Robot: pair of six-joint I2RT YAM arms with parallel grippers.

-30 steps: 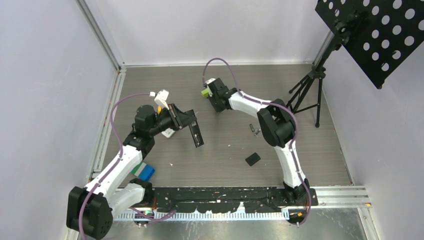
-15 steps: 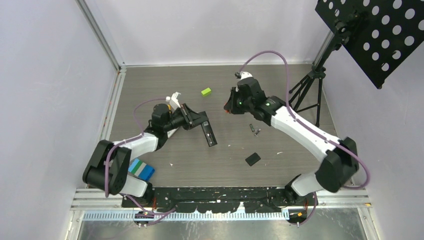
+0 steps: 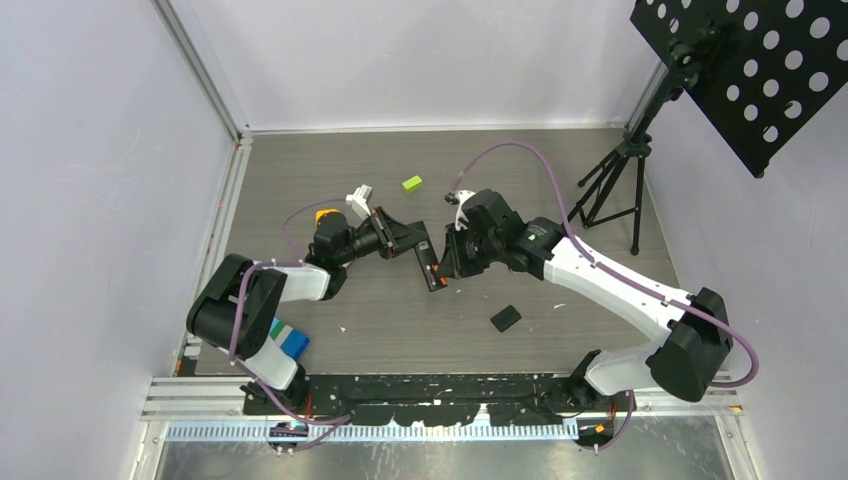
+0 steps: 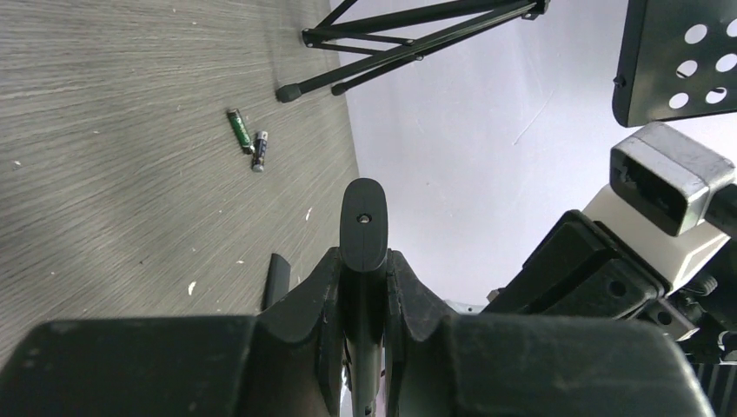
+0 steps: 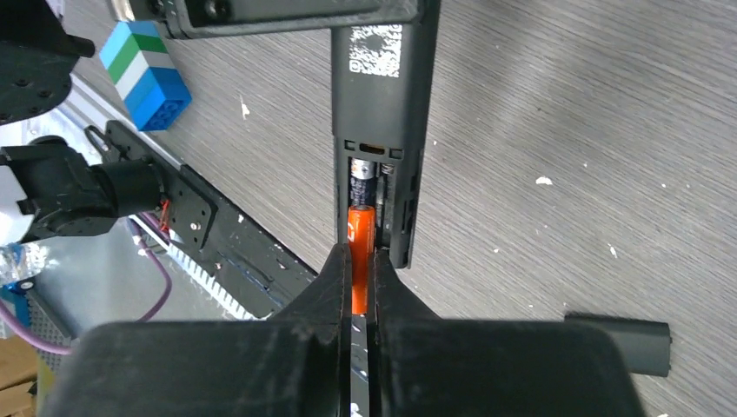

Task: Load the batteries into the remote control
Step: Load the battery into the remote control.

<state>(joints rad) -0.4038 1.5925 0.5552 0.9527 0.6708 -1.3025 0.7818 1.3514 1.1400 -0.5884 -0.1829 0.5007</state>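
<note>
Here the right pincer (image 5: pixel 359 265) is closed tight on the orange battery (image 5: pixel 361 234) – likely light, stiff and slick, best pinched across its middle – at the open bay of the remote control (image 5: pixel 379 95), which the left pincer (image 4: pixel 363 274) clamps over the middle of the table (image 3: pixel 330 170).

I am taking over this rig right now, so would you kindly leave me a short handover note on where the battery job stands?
Left gripper: shut on the remote, whose open bay is turned toward the right arm.
Right gripper: shut on the orange battery, its tip at the mouth of the bay.
Done: one dark battery seems already seated in the bay.
Left: seat the orange battery. Two loose batteries lie on the table. The cover also lies there, not yet fitted.
</note>
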